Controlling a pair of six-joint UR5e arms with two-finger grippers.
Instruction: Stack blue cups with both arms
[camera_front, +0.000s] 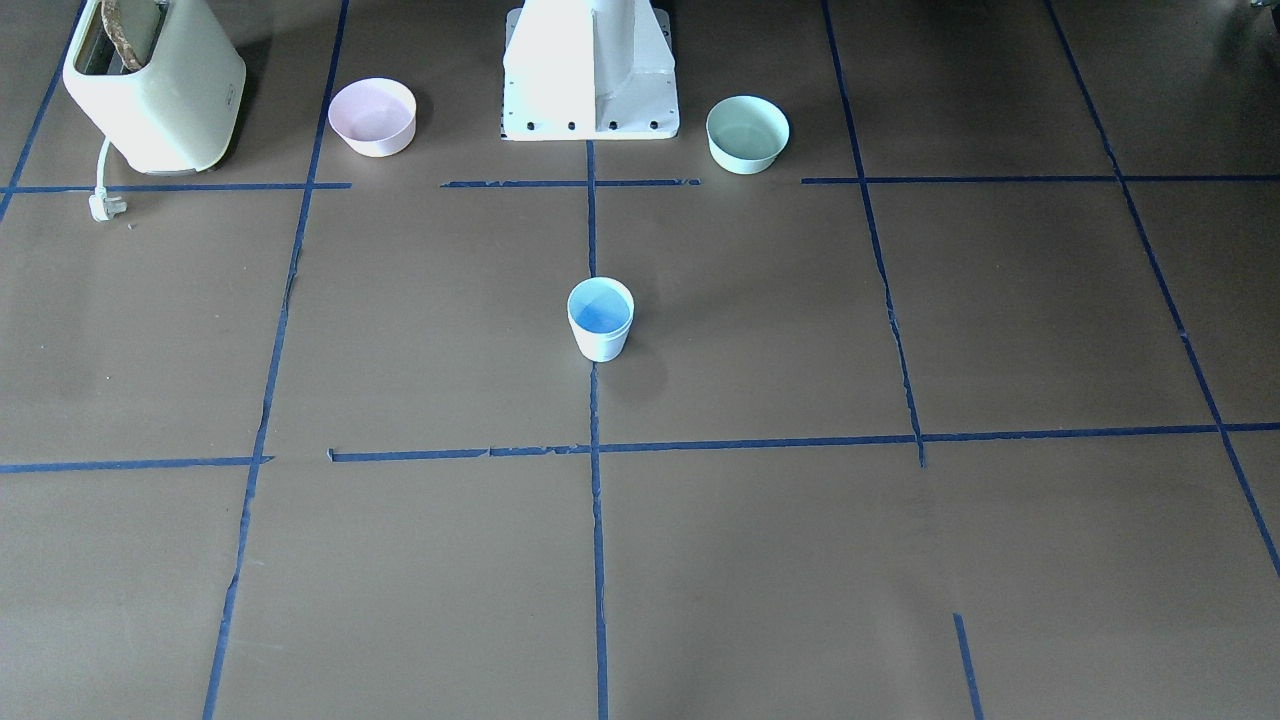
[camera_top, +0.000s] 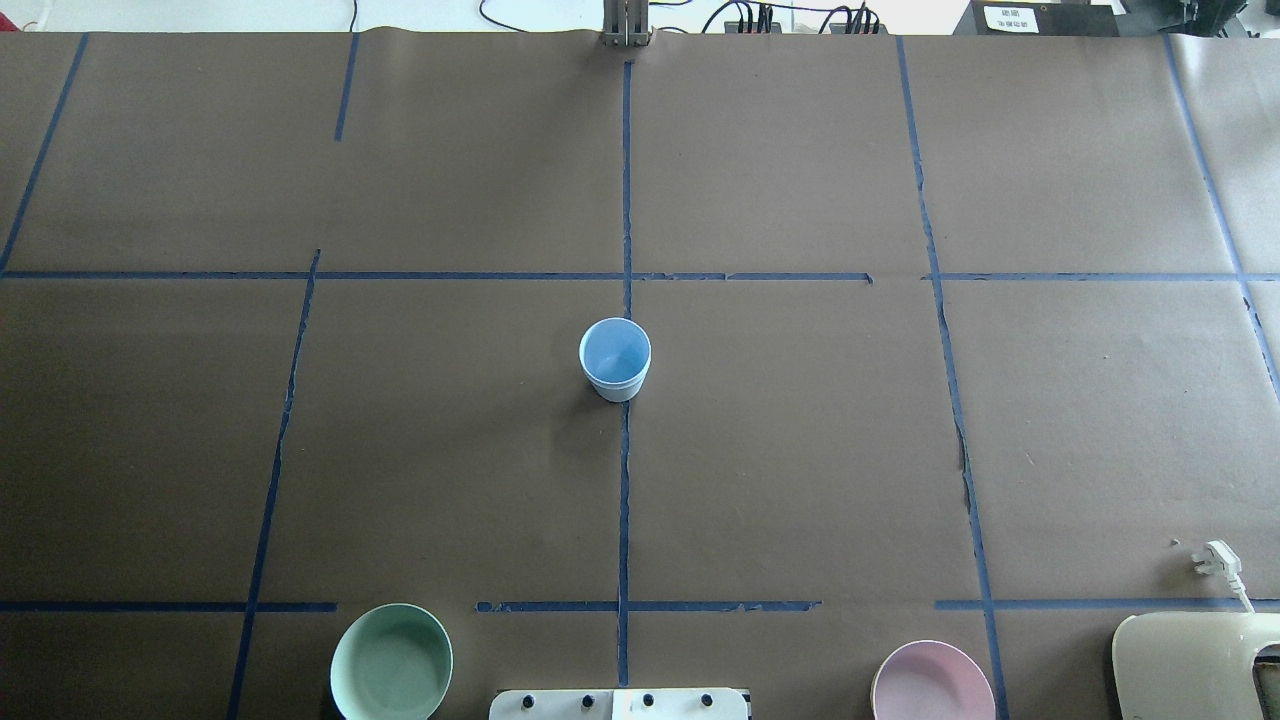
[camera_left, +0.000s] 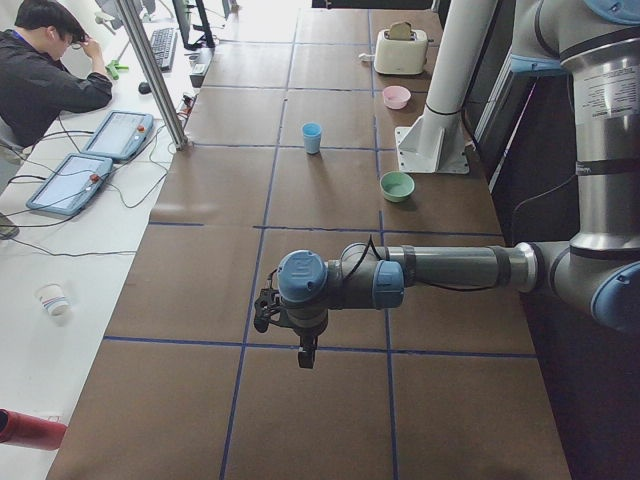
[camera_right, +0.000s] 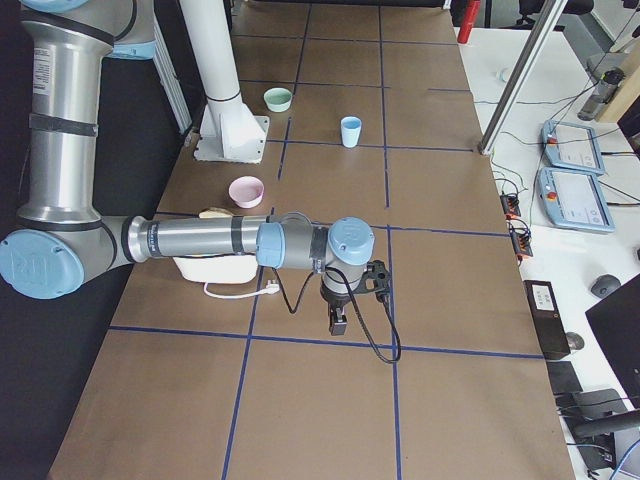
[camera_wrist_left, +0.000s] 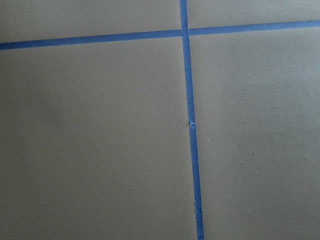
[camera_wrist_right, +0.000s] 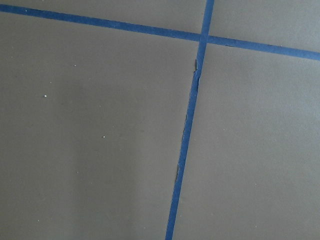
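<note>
One blue cup shape (camera_front: 600, 320) stands upright at the table's middle on the centre tape line; it also shows in the overhead view (camera_top: 615, 358). A second rim line just under its rim suggests two cups nested, but I cannot tell for sure. No separate second cup shows. My left gripper (camera_left: 306, 355) shows only in the exterior left view, far from the cup over bare table; I cannot tell whether it is open or shut. My right gripper (camera_right: 338, 322) shows only in the exterior right view, also far from the cup; I cannot tell its state. Both wrist views show only paper and tape.
A pink bowl (camera_front: 372, 117) and a mint-green bowl (camera_front: 747, 133) flank the white pedestal (camera_front: 590, 80). A cream toaster (camera_front: 150, 90) with a loose plug (camera_front: 103, 205) stands at the robot's right. An operator (camera_left: 50, 70) sits beyond the table's far edge.
</note>
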